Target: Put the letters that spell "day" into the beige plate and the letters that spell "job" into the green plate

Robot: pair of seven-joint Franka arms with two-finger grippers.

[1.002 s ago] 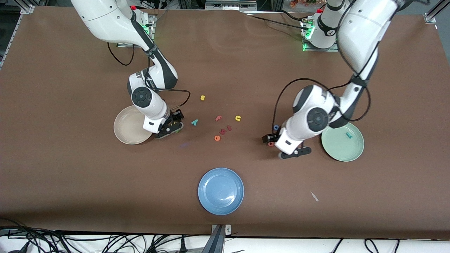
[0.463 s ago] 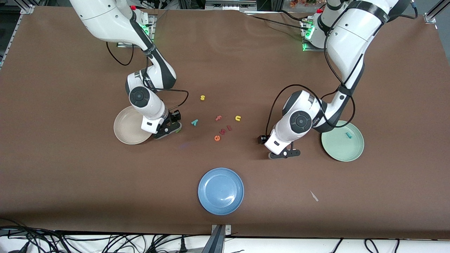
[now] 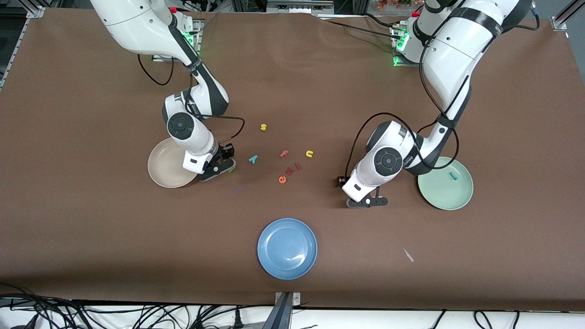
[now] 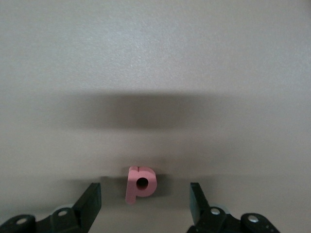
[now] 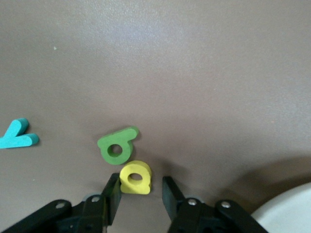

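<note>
Closing in beside the beige plate [image 3: 167, 164], the right gripper [image 5: 141, 194] has its fingers spread around the yellow "a" [image 5: 135, 177], not yet clamped. The left gripper [image 4: 145, 206] straddles the salmon "b" [image 4: 140, 184], fingers apart. Both should centre before squeezing; the green "d" [image 5: 116, 145] touches the "a".

A wide brown desk [image 3: 91, 219] fills the room's view, evenly lit, with black cables [image 3: 91, 315] tangled along its near edge and metal frame rails [image 3: 27, 11] at its corners.
</note>
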